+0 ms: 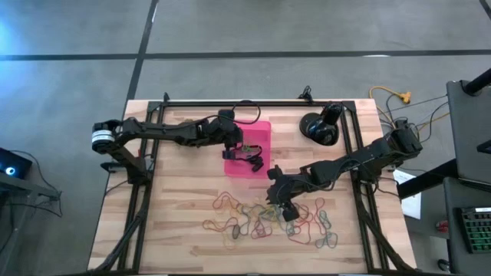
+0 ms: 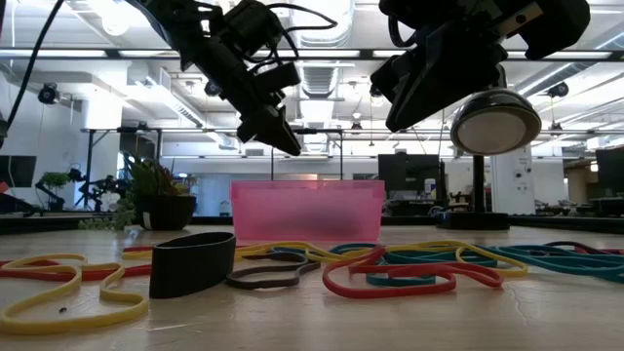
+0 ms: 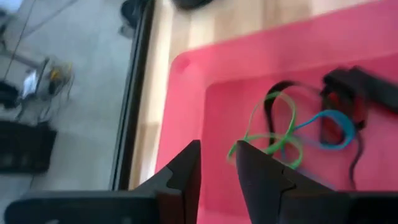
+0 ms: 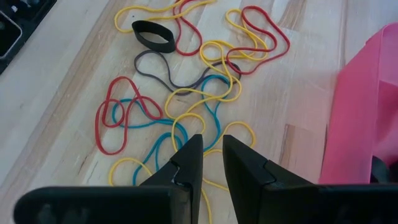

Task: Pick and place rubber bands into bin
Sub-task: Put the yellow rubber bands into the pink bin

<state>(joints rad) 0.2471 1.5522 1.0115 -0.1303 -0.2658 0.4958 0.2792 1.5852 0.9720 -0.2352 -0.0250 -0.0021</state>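
Pink translucent plastic bin (image 1: 253,149) sits mid-desk holding a few thin rubber bands (image 3: 273,134); most coloured bands (image 1: 265,222) lie scattered on the wooden desk (image 1: 176,199). Left claw (image 3: 217,165) hovers over the bin, slightly apart, seemingly empty. Right claw (image 4: 211,158) hangs above the scatter, narrowly parted. No legible writing.

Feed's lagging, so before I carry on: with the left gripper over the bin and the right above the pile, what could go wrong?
1. A green band lies right at the left gripper fingertips over the bin; it might snag and lift back out.
2. The bands under the right gripper overlap, so one pinch may drag several.
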